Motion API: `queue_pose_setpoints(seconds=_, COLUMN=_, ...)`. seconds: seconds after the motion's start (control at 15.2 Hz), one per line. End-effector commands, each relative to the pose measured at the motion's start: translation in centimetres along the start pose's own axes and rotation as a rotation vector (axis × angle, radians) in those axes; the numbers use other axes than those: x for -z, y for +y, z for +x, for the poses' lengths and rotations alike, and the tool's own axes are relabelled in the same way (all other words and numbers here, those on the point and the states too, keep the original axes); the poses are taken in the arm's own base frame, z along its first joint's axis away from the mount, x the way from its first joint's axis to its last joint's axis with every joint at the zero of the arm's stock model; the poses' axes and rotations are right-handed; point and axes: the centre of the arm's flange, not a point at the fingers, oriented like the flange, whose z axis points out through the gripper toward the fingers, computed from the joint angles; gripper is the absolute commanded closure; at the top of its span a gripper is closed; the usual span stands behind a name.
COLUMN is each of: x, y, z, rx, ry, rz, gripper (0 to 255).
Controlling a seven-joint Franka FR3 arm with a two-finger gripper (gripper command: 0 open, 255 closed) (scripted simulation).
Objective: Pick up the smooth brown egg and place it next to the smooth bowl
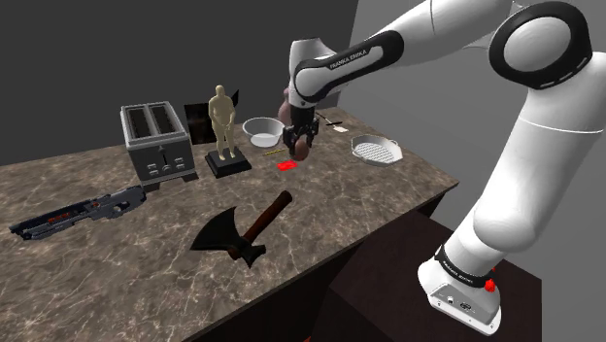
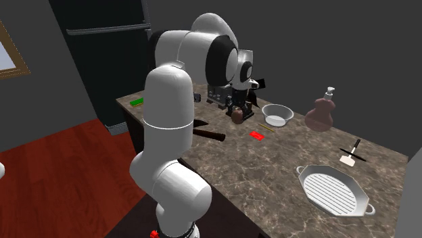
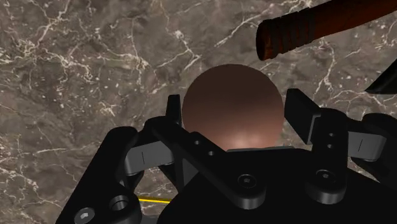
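1. Your gripper [image 1: 300, 143] is clamped on the brown egg [image 3: 232, 102], with one black finger [image 3: 301, 114] pressing each side. The egg hangs above the marbled counter [image 1: 379, 189], near the pale bowl [image 1: 262, 127] but not yet beside it.
2. The egg is round and smooth, so the contact patches look small. A jerk or a quick swing could let it rotate or squirt out of the jaws.
3. If you release from height, the egg will likely roll. The flat counter gives it nothing to stop against.
4. A small red piece [image 1: 286, 166] and a thin yellow stick [image 1: 269, 153] lie on the counter between the egg and the bowl. Setting down on either would tip the egg sideways.
5. If you come in too close, the fingers may knock the bowl's rim and shove it.
6. The statue [image 1: 224, 126] stands just beside the bowl, so keep your wrist away from it.
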Motion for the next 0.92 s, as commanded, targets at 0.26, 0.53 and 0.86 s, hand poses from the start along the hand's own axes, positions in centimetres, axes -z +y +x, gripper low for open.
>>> queue_pose_setpoints(seconds=0.26, x=0.1, y=6.3, z=4.9, rx=0.001, ry=0.000, rz=-0.001, gripper=255)
queue_pose_setpoints(seconds=0.53, x=0.3, y=10.5, z=8.1, rx=0.001, ry=0.000, rz=-0.001, gripper=255)
queue_pose_setpoints(seconds=0.86, x=0.5, y=15.8, z=12.1, rx=0.001, ry=0.000, rz=-0.001, gripper=255)
